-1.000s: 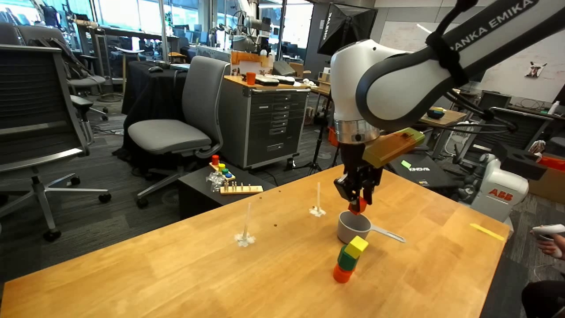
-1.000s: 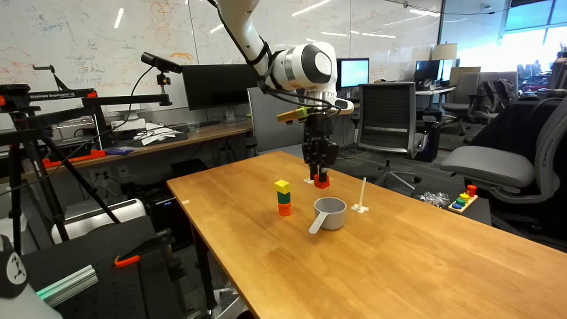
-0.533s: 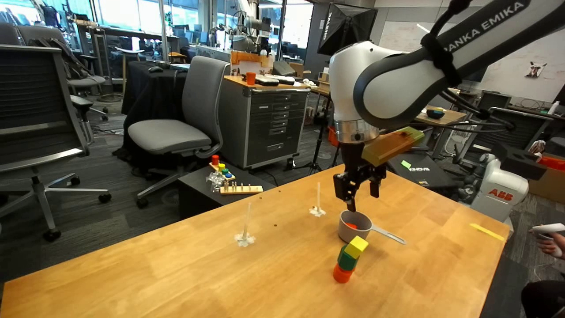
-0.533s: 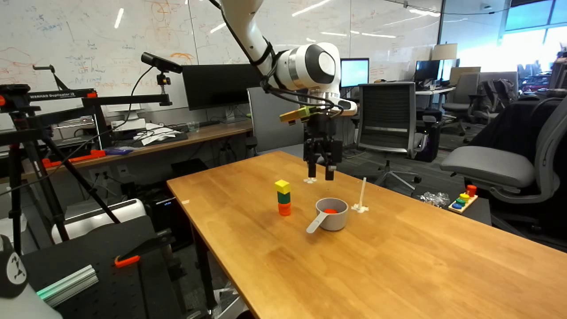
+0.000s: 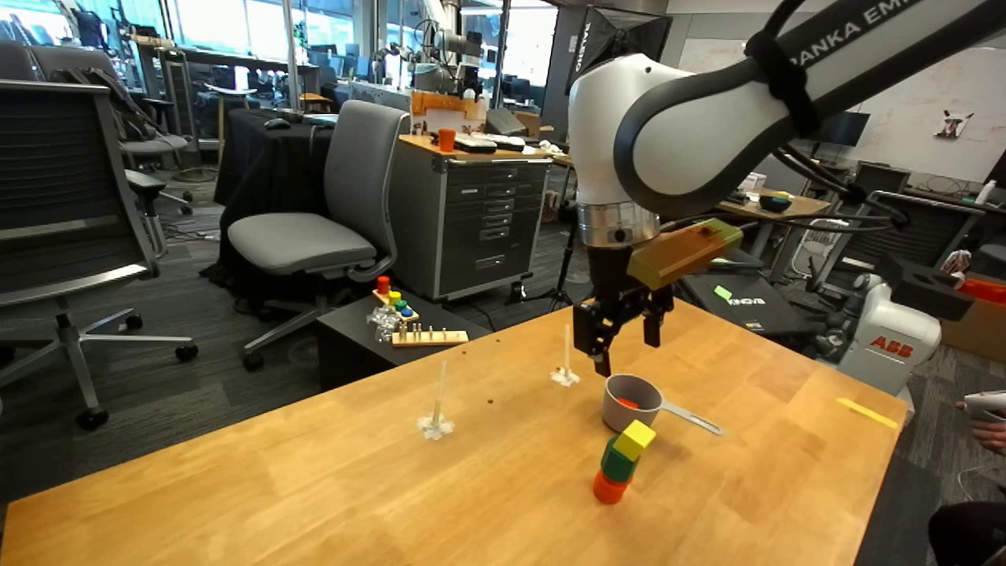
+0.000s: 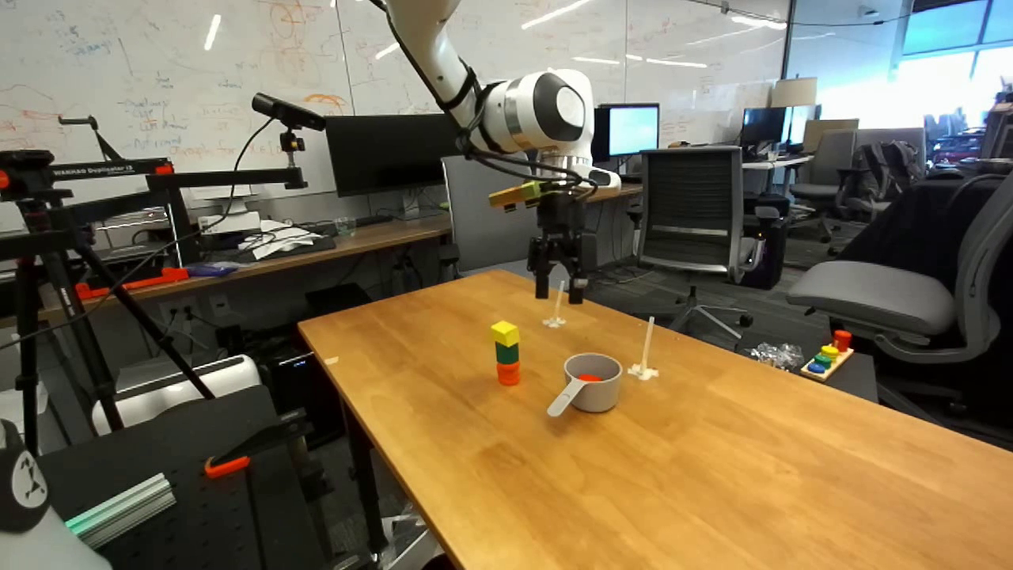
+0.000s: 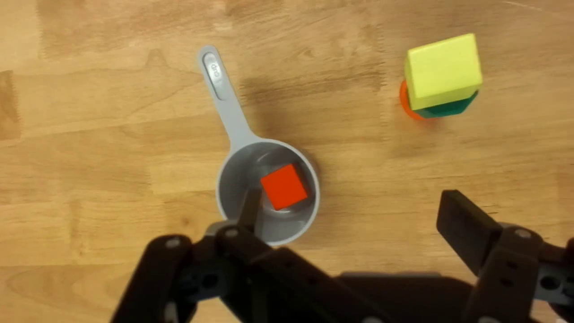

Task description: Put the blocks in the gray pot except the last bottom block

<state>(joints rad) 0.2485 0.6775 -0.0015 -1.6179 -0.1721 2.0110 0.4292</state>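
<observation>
Standing right of the stack in an exterior view, the gray pot holds a red block, claw spread apart.

In an exterior view: wood table, below claw. Sticks, qty 2, upright on wht. patches, L of claw. Stacking toy, multicol., w/ peg board, on blk. box, farther L. Gray chair & drawer cabinet, L & behind. Yel. strip, lower R. In an exterior view: whiteboard, above & behind; lit monitor, upper R; desk w/ papers, L.
</observation>
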